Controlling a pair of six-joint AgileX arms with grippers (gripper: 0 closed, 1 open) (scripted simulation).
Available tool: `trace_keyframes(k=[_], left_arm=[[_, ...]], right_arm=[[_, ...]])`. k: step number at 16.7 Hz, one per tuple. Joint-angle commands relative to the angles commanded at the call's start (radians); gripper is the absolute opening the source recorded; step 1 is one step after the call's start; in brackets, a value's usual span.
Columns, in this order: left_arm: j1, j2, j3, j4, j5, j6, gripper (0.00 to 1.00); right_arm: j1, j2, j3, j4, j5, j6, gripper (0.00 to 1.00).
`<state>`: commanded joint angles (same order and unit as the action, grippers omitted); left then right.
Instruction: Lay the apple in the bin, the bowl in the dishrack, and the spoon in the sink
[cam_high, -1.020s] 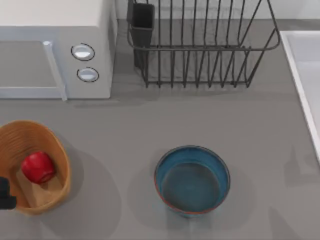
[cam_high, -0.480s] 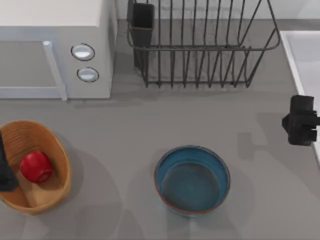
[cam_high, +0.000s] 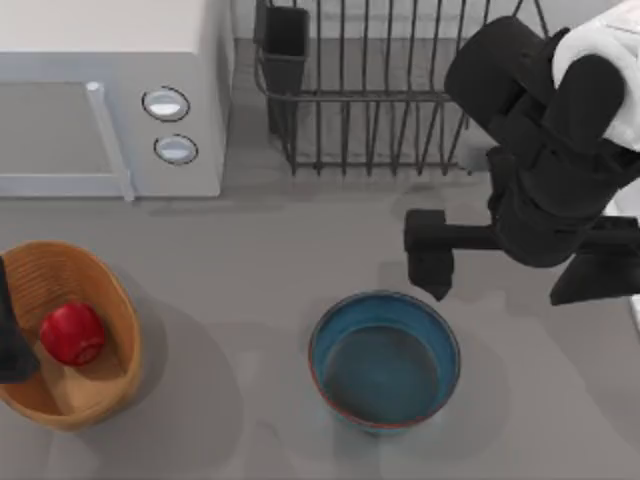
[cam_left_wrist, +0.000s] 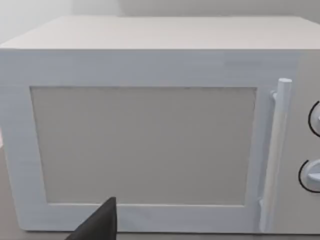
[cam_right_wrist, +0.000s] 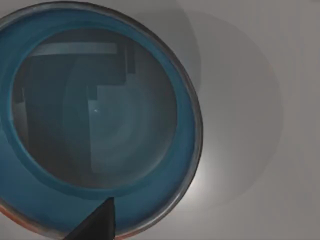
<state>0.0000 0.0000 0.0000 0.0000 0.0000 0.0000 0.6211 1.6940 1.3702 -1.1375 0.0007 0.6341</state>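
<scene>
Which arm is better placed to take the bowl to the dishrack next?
Right: its tool hangs just above the bowl, near the dishrack. The left tool sits at the bin.

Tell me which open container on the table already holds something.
The oval tan woven bin, at the table's left, holds the red apple. The round blue glazed bowl in the middle is empty.

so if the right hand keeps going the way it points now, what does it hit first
Most likely the bowl: the right wrist view looks straight down into it, and in the top view the right hand hovers by its rim. Height is unclear.
</scene>
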Motion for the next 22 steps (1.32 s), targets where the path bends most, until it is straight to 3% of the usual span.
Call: trace_keyframes(k=[4,11,18,22], left_arm=[[0.000,0.000,0.000,0.000,0.000,0.000,1.00],[0.000,0.000,0.000,0.000,0.000,0.000,1.00],[0.000,0.000,0.000,0.000,0.000,0.000,1.00],[0.000,0.000,0.000,0.000,0.000,0.000,1.00]], right_arm=[[0.044,0.120,0.094,-0.080,0.000,0.044,1.00],[0.041,0.126,0.079,-0.064,0.000,0.044,1.00],[0.046,0.214,-0.123,0.238,0.000,0.048,1.00],[0.048,0.236,-0.170,0.297,0.001,0.051,1.00]])
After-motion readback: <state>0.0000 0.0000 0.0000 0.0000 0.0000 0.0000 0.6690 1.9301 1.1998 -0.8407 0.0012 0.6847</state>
